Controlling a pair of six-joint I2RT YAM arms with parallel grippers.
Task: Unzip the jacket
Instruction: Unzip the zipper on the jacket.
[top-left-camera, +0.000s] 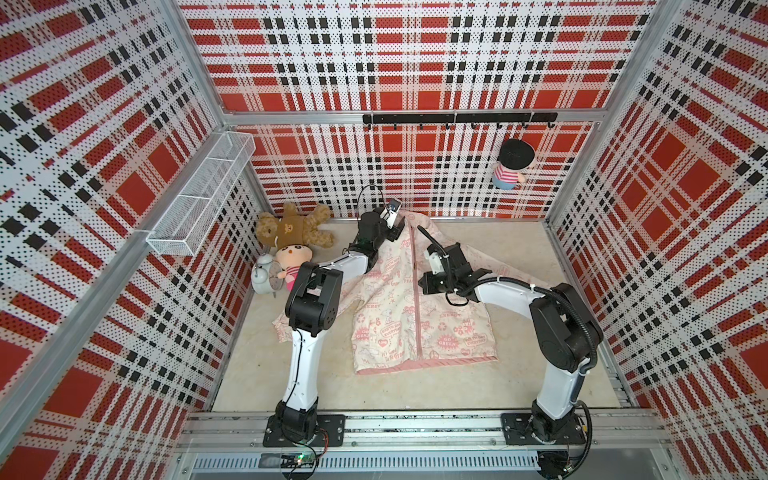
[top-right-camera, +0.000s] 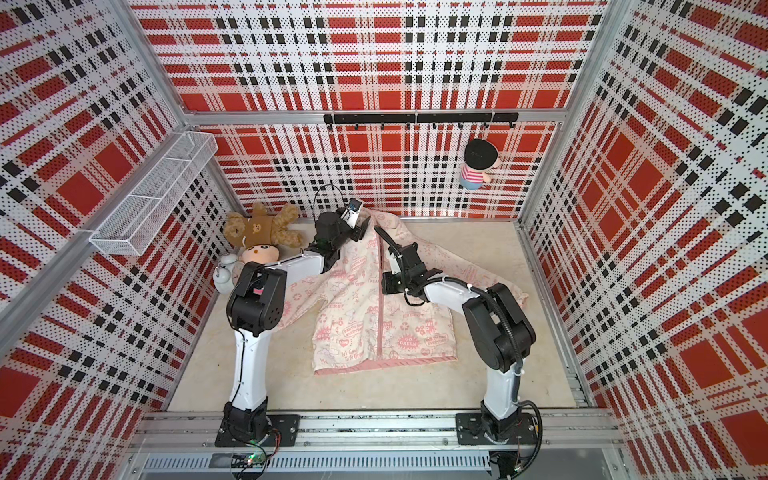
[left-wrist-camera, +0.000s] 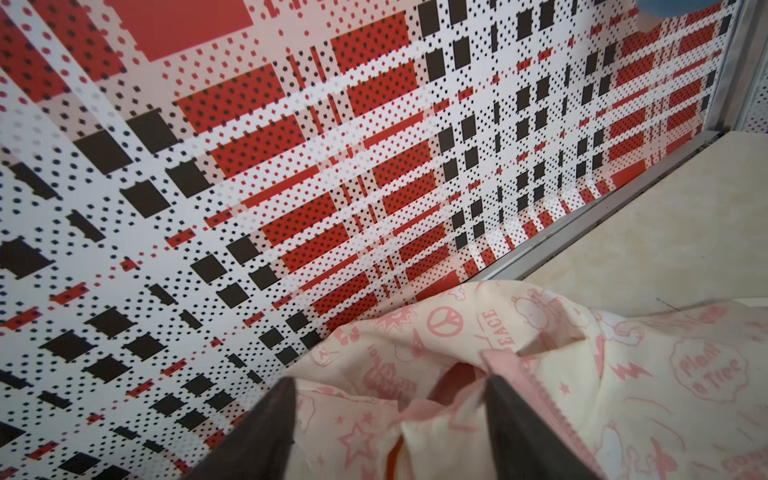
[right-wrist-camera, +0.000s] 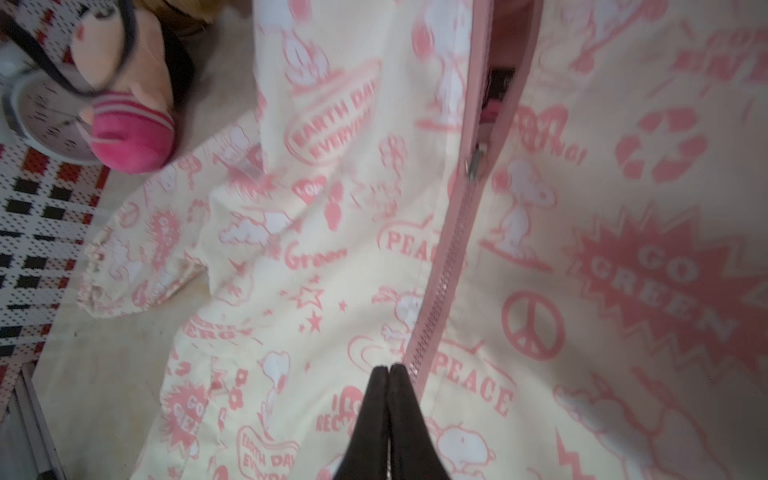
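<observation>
The left gripper (left-wrist-camera: 390, 380) gapes released over the jacket (top-left-camera: 386, 316) collar (left-wrist-camera: 505, 359) at twelve o'clock, partly hiding it; the right gripper (right-wrist-camera: 388, 368) sits clenched empty beside the zipper (right-wrist-camera: 440, 270)

The jacket (right-wrist-camera: 332, 257) reads "PEACE", "GO GREEN" and "EARTH DAY".

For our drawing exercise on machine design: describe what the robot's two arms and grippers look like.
Both the left arm and right arm have white tubular links joined by bulky black joints. A ribbed black hose runs along the right arm. The left gripper and right gripper have slim, tapering black fingers.
</observation>
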